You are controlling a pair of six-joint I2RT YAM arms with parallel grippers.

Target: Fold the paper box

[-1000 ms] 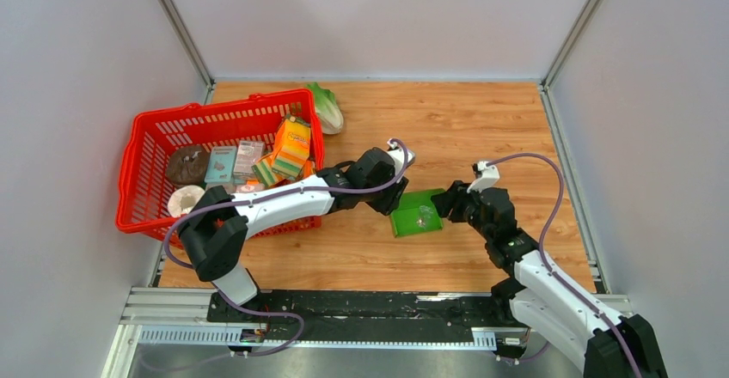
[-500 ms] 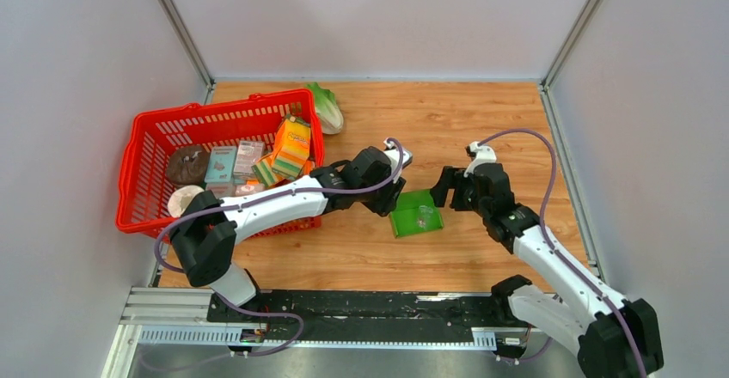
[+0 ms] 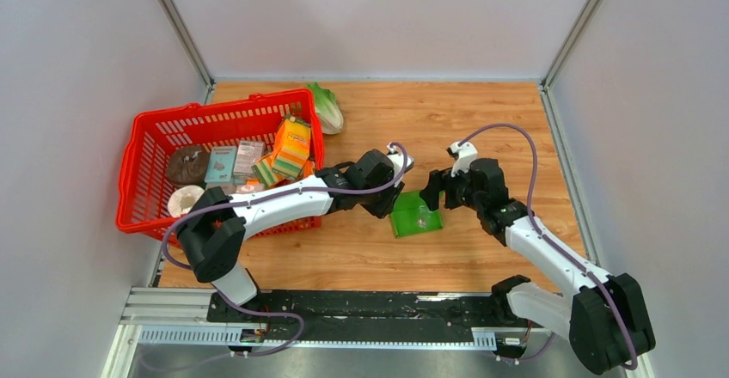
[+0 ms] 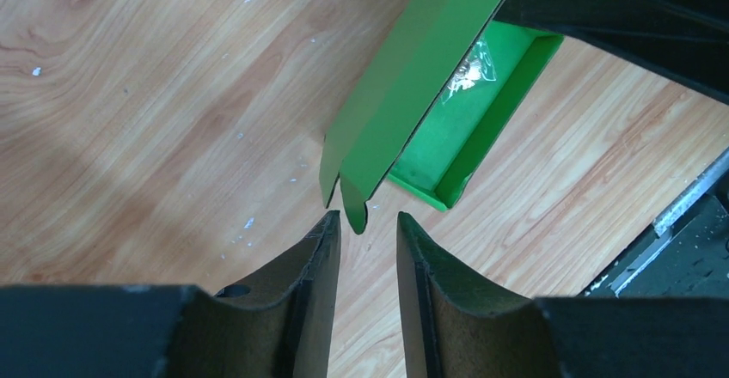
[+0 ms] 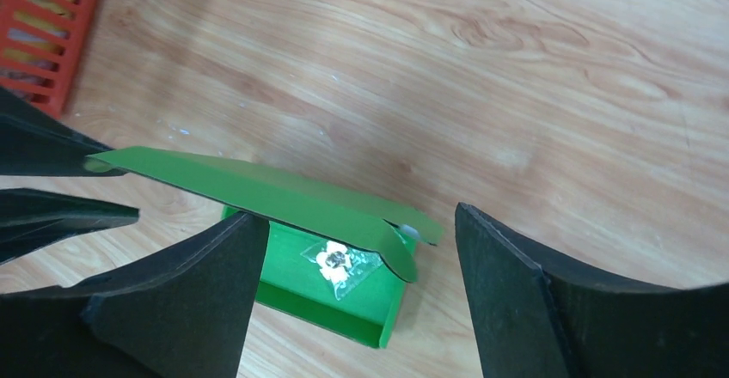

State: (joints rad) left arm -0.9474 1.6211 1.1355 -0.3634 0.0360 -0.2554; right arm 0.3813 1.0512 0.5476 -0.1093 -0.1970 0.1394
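Observation:
The green paper box (image 3: 417, 216) lies mid-table as an open shallow tray (image 5: 301, 290) with its lid flap (image 5: 275, 191) raised and slanting up to the left. A small clear packet (image 5: 337, 260) with a white flower-shaped piece lies inside. My left gripper (image 3: 394, 196) is at the box's left edge. In the left wrist view its jaws (image 4: 365, 216) stand slightly apart, with the rounded flap tip (image 4: 354, 210) just beyond the gap, not pinched. My right gripper (image 3: 432, 191) hovers at the box's far right corner, wide open (image 5: 361, 215) over the tray and lid.
A red basket (image 3: 137, 137) holding an orange carton (image 3: 294, 142) and several other groceries stands at the left, close to my left arm. A lettuce (image 3: 327, 107) lies to the right of its back corner. The basket's corner shows in the right wrist view (image 5: 52, 43). Walls enclose the table.
My right gripper has opened wider and turned at the box's right edge. The box and the left gripper have barely moved.

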